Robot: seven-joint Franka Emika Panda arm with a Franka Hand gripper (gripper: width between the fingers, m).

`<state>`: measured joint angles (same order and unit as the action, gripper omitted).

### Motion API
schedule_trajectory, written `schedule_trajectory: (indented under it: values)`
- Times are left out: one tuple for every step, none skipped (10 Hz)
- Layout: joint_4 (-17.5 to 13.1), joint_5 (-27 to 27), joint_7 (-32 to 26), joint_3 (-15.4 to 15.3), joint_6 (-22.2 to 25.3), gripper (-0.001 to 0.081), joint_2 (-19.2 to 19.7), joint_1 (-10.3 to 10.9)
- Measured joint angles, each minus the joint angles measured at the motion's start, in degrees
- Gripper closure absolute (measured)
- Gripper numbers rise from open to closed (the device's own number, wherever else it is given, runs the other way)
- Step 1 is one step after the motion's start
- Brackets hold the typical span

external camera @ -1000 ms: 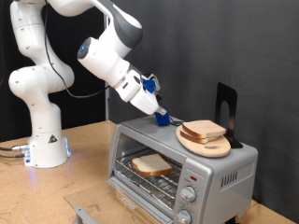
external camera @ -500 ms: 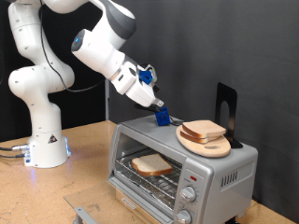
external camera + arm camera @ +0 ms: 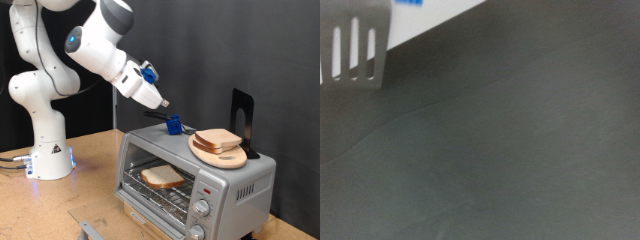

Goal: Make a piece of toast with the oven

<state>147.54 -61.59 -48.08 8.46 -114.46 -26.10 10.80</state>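
Note:
The silver oven (image 3: 235,185) stands at the exterior view's lower right with its glass door (image 3: 150,207) folded down. One piece of toast (image 3: 162,177) lies on the wire rack inside. Two more slices lie stacked on a round wooden plate (image 3: 225,156) on the oven's top. My gripper (image 3: 161,102) hangs in the air above the oven's top towards the exterior view's left, just above a small blue piece with a dark handle (image 3: 174,125). Nothing shows between its fingers. The wrist view shows a slotted metal blade (image 3: 355,50) over a dark surface, with no fingers visible.
A black upright stand (image 3: 242,110) sits at the back of the oven's top, behind the plate. The robot's white base (image 3: 45,155) stands on the wooden table (image 3: 90,195) at the exterior view's left. A grey metal handle sits at the open oven door's front edge.
My gripper has lifted up and towards the exterior view's left, away from the blue piece, which stays on the oven's top. The toast, plate and oven have not moved.

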Motion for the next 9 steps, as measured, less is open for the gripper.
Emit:
schedule_trajectory:
  values:
    - [-0.83, 0.63, 0.08, 1.91, 2.58, 0.0124, -0.08, -1.24]
    - [-1.03, 0.27, 0.11, 3.81, 4.18, 0.0124, -0.28, -2.3]
    - [-1.03, 0.12, 0.79, 5.83, 5.98, 0.0124, -0.63, -3.39]
    - [-0.92, -0.33, 1.67, 7.02, 7.8, 0.0124, -1.17, -4.01]
    - [-0.89, 0.54, 1.66, 6.81, 7.8, 0.0124, -1.02, -4.0]
    - [-1.13, 4.58, 6.51, 6.72, 10.78, 0.0124, -0.34, -4.17]
    - [-1.53, 8.27, 12.02, 6.99, 14.88, 0.0124, 0.83, -4.57]
    - [-1.7, 11.12, 16.5, 7.92, 19.53, 0.0124, 2.23, -5.22]
    - [-1.74, 12.63, 20.47, 9.54, 24.85, 0.0124, 3.65, -6.21]
